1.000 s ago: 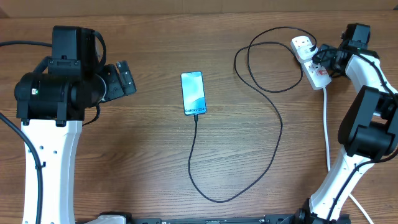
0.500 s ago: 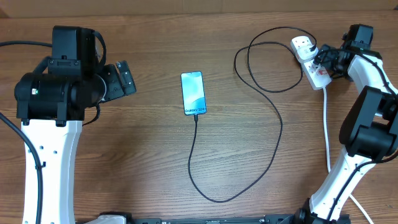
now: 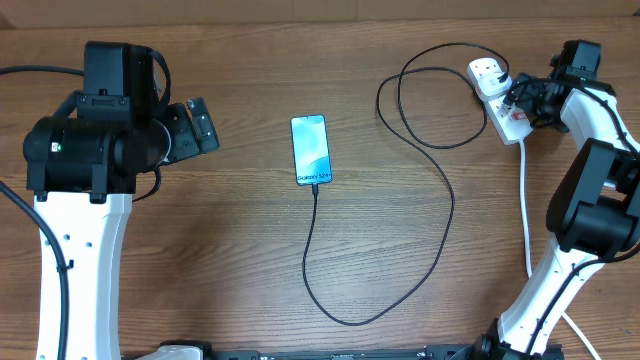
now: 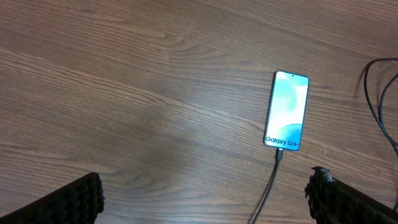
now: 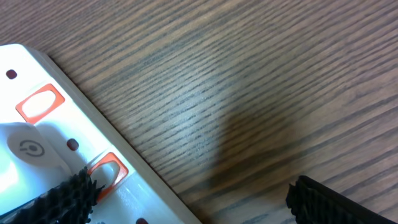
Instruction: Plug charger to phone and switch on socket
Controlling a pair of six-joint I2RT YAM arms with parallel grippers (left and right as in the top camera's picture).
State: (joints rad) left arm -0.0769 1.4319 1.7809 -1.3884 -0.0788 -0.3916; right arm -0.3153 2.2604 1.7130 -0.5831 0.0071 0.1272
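Note:
The phone [image 3: 310,150] lies face up in the middle of the table, its blue screen lit; the left wrist view also shows the phone [image 4: 287,110]. The charger [image 3: 450,210], a thin black cable, meets the phone's bottom edge, loops across the table and runs up to its plug in the socket [image 3: 497,108] at the far right. My right gripper [image 3: 515,97] is open right over the socket [image 5: 37,155], one finger beside a red switch [image 5: 107,172]. My left gripper [image 3: 195,128] hangs open well left of the phone, holding nothing.
A thick white cord [image 3: 526,210] runs from the socket down the right side toward the table's front edge. The charger [image 4: 272,183] crosses the wood well to the right of my left gripper. Bare wood lies between the left arm and the phone.
The right wrist has edged very slightly to the right by the socket. The phone, the cable and the left arm have not moved.

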